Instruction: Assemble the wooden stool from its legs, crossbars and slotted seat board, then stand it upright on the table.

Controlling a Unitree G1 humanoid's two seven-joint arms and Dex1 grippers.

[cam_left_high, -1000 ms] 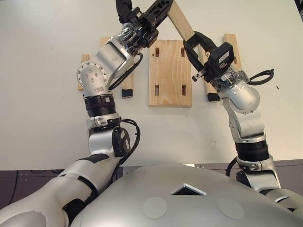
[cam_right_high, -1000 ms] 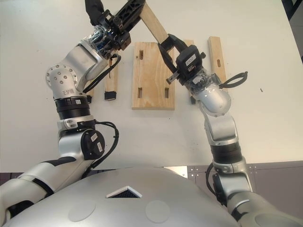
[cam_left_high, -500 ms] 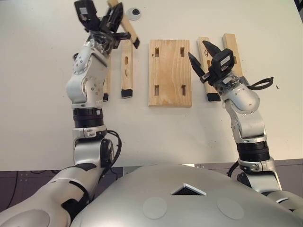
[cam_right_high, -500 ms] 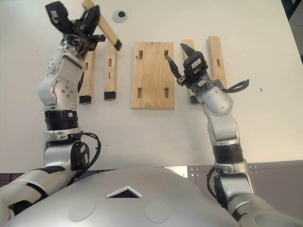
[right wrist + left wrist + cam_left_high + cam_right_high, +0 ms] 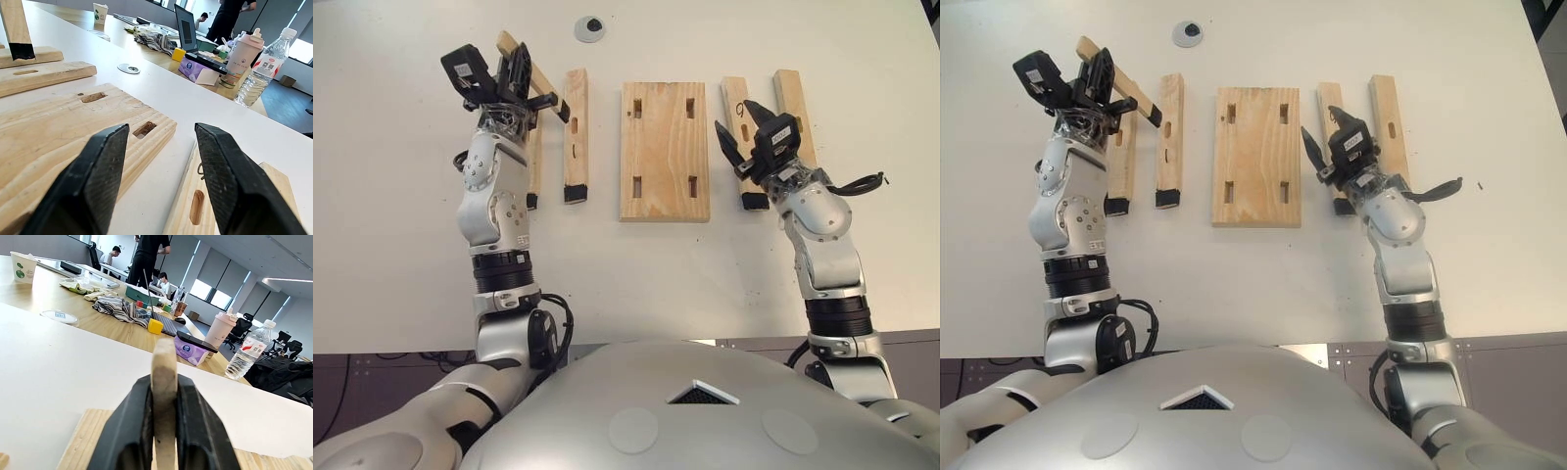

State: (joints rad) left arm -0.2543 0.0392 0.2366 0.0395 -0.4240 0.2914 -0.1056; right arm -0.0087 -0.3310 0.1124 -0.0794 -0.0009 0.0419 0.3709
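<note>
The slotted seat board [image 5: 665, 152] lies flat mid-table, with a left pair of legs [image 5: 574, 132] at its 9 o'clock and a right pair of legs [image 5: 791, 98] at its 3 o'clock. At the board's 10 o'clock, the left gripper [image 5: 164, 396] is clamped tight on a black-tipped wooden bar [image 5: 1139, 100], slanted above the left pair. The right gripper [image 5: 161, 129] hangs above the right pair, spread wide and empty.

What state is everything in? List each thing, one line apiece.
left gripper: shut on the wooden piece
wooden piece: clamped, slanting over the left legs
right gripper: open, empty
seat board: lying flat, four slots empty
left legs: lying flat, unassembled
right legs: lying flat, unassembled
</note>
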